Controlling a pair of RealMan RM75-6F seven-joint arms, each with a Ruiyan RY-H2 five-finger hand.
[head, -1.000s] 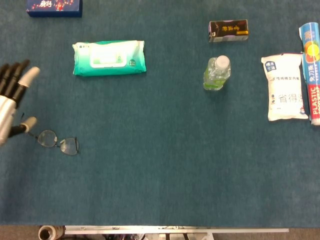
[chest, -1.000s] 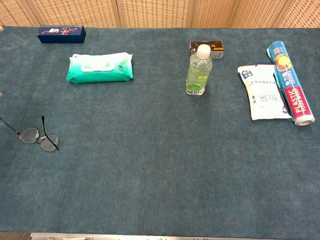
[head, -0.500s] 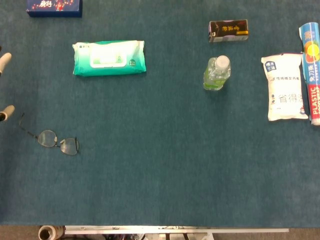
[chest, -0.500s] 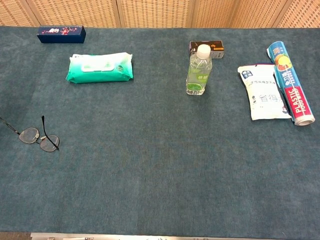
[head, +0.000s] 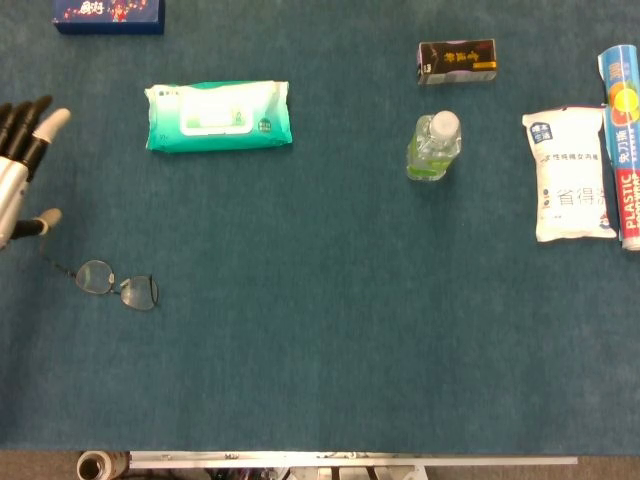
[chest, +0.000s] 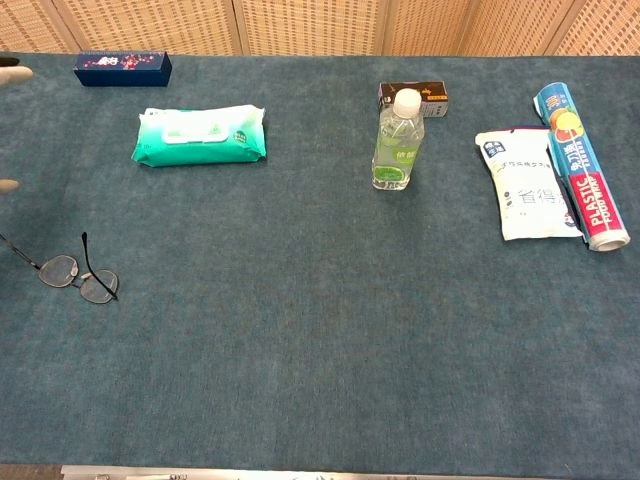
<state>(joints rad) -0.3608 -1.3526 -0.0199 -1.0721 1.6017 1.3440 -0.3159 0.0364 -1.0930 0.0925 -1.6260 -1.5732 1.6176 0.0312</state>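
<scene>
Head view shows the left hand (head: 20, 170) at the counter's (head: 330, 330) left edge, fingers spread wide and holding nothing, hovering well above the table, beyond and to the left of the thin wire-framed spectacles (head: 112, 284), which lie flat with temples unfolded, seemingly laid out for picking. The right hand is out of sight.

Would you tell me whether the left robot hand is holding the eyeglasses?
No, the left robot hand is open and empty, beyond and to the left of the eyeglasses lying on the table.
</scene>
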